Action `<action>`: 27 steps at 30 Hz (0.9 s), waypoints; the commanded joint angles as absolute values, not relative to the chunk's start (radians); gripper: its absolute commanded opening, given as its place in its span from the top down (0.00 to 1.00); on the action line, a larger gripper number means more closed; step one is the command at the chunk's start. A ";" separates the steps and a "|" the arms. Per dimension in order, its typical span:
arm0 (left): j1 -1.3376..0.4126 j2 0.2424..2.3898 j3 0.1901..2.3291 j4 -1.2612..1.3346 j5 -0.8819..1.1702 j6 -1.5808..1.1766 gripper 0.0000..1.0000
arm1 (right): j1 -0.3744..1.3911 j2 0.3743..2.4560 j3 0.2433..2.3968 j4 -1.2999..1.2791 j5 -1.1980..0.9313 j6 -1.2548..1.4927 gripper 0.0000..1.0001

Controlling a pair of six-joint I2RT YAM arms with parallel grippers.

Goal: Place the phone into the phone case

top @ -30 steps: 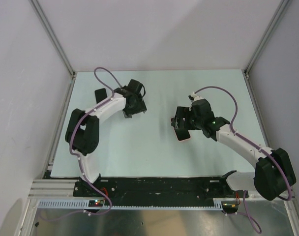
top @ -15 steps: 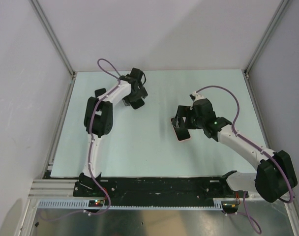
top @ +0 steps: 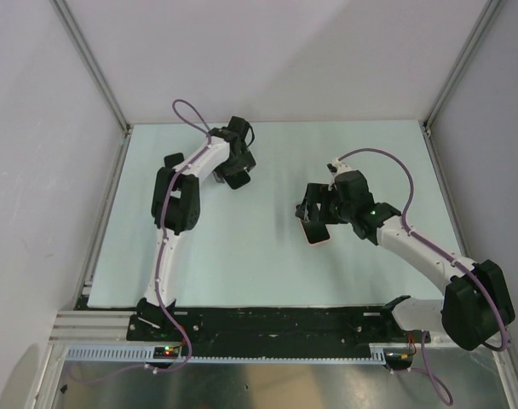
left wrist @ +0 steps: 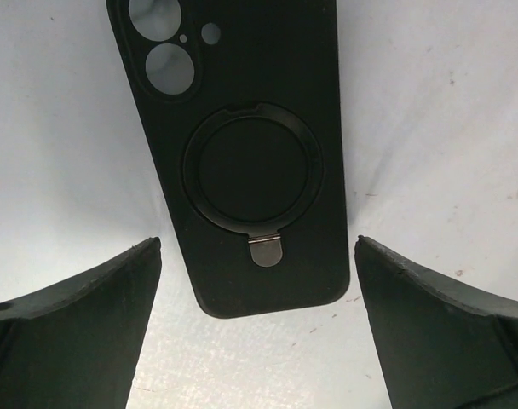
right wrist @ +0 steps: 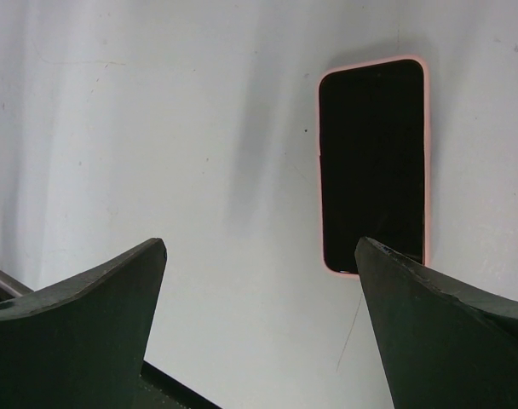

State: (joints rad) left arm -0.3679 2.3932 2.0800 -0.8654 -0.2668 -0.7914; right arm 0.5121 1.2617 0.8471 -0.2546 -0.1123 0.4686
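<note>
The black phone case (left wrist: 246, 162) lies back side up on the table, its ring holder and camera holes showing. My left gripper (left wrist: 257, 247) is open just above the case's near end, one finger on each side, not touching it. In the top view the left gripper (top: 236, 169) hides most of the case. The phone (right wrist: 374, 166), black screen up with a pink edge, lies flat at mid-table (top: 318, 234). My right gripper (right wrist: 261, 245) is open and empty above it (top: 313, 213); the phone lies off to its right finger's side.
A small dark flat object (top: 172, 160) lies by the left arm's elbow. Aluminium frame posts (top: 93, 64) and white walls close the table's back and sides. The black base rail (top: 267, 322) runs along the near edge.
My left arm has stretched out and carried its gripper a little farther back on the table. The right gripper and the phone have hardly moved.
</note>
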 commanded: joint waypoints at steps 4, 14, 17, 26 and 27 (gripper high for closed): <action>-0.364 2.409 2.129 -0.926 -0.303 -0.783 0.07 | 0.499 1.273 0.843 -0.208 -0.167 0.458 0.01; -0.368 2.412 2.108 -0.957 -0.286 -0.796 0.23 | 0.491 1.268 0.835 -0.205 -0.191 0.460 0.02; -0.369 2.400 2.092 -0.956 -0.274 -0.790 0.25 | 0.490 1.267 0.828 -0.204 -0.188 0.459 0.02; -0.399 2.281 1.948 -0.940 -0.216 -0.731 0.34 | 0.488 1.271 0.817 -0.192 -0.188 0.460 0.02; -0.407 2.261 1.913 -0.932 -0.211 -0.724 0.34 | 0.488 1.271 0.816 -0.191 -0.188 0.460 0.02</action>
